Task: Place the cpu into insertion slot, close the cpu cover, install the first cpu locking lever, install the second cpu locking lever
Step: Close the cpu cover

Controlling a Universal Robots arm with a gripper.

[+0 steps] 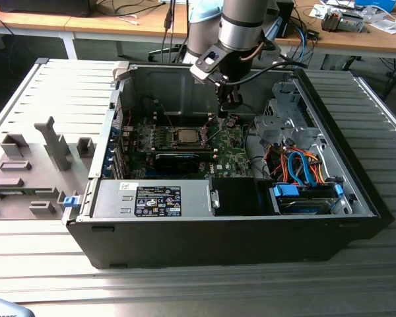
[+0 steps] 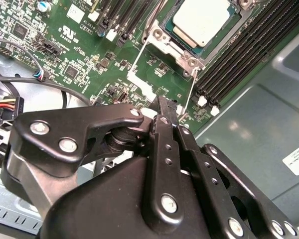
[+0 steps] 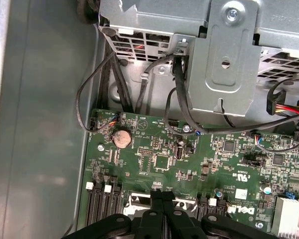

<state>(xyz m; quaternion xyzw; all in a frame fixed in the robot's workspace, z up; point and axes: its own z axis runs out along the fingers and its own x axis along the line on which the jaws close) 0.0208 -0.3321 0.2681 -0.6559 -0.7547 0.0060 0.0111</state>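
The cpu (image 2: 202,20) lies flat with its silvery face up inside the insertion slot (image 2: 172,47) on the green motherboard (image 3: 159,159); the exterior view shows the cpu (image 1: 185,137) mid-board. A silvery frame with screws borders it, and I cannot tell whether the cpu cover is down. Two thin wire levers (image 2: 138,57) (image 2: 190,94) run out from the socket's corners towards my gripper. My gripper (image 2: 164,105) hangs shut and empty just above the board beside the socket. It also shows in the first wrist view (image 3: 162,196) and in the exterior view (image 1: 228,109).
Black memory slots (image 2: 244,55) flank the socket. A grey drive cage (image 3: 229,55) with black cables (image 3: 179,99) rises beyond the board. A long black card (image 1: 178,162), the power supply (image 1: 158,198) and orange and blue cables (image 1: 303,168) crowd the case. A grey fixture plate (image 1: 33,165) lies outside.
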